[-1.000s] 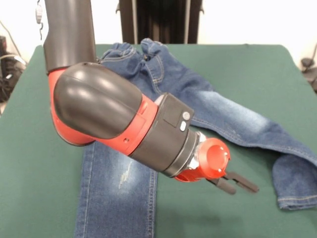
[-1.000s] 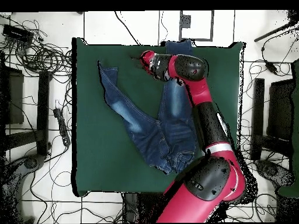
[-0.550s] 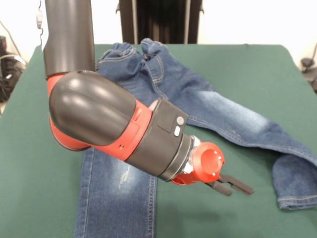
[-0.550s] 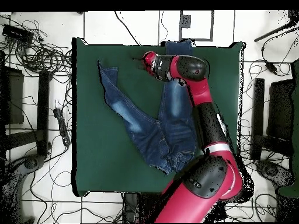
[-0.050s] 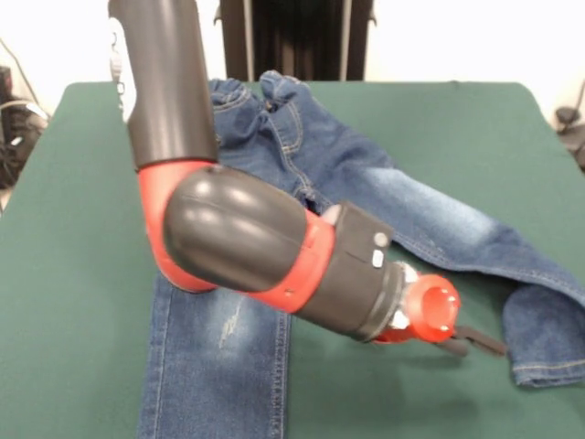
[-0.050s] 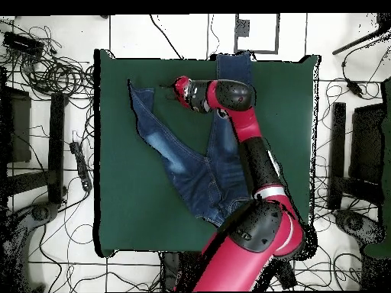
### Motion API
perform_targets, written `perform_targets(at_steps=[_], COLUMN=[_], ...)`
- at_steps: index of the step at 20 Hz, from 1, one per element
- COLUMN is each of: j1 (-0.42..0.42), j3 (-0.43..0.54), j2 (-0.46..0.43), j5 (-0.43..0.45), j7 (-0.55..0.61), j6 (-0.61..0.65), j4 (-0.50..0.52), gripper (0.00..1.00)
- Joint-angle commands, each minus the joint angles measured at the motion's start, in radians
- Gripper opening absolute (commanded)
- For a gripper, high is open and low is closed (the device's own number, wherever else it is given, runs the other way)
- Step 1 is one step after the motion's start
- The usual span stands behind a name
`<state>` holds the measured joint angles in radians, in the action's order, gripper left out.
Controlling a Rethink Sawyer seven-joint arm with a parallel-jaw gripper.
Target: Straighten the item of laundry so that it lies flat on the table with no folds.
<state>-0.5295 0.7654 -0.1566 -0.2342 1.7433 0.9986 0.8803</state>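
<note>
The item of laundry [image 5: 411, 206] is a pair of blue jeans spread in a V on the green table [image 5: 73, 274]. Its waist is bunched at the far side. One leg runs straight down off the picture's bottom. The other leg angles right and ends in a folded-over cuff [image 5: 544, 343]. My gripper [image 5: 475, 344] hovers low over bare cloth between the legs, just left of that cuff, open and holding nothing. In the overhead view the gripper [image 6: 168, 85] sits right of the cuff [image 6: 142, 98], and the jeans [image 6: 206, 172] are partly hidden by my arm.
In the overhead view the straight leg's end [image 6: 233, 61] reaches the table's top edge. Cables [image 6: 46, 69] and dark stands [image 6: 359, 152] lie on the floor around the table [image 6: 122, 198].
My arm has swung the gripper toward the folded cuff, rightward in the front view and leftward in the overhead view. The jeans have not moved.
</note>
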Motion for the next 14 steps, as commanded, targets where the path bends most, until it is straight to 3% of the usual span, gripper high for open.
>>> perform_targets(at_steps=[1, 5, 10, 14], j1=[0.051, 0.004, -0.076, -0.094], j3=[0.070, 0.105, 0.154, 0.159], j2=[-0.007, 0.018, 0.148, 0.193], j5=[0.015, 0.035, 0.041, 0.061], j7=[-0.098, -0.133, -0.065, -0.045], j6=[-0.075, -0.129, -0.164, -0.176], j4=[0.093, 0.192, 0.360, 0.412], gripper=[1.00, 1.00, 1.00, 1.00])
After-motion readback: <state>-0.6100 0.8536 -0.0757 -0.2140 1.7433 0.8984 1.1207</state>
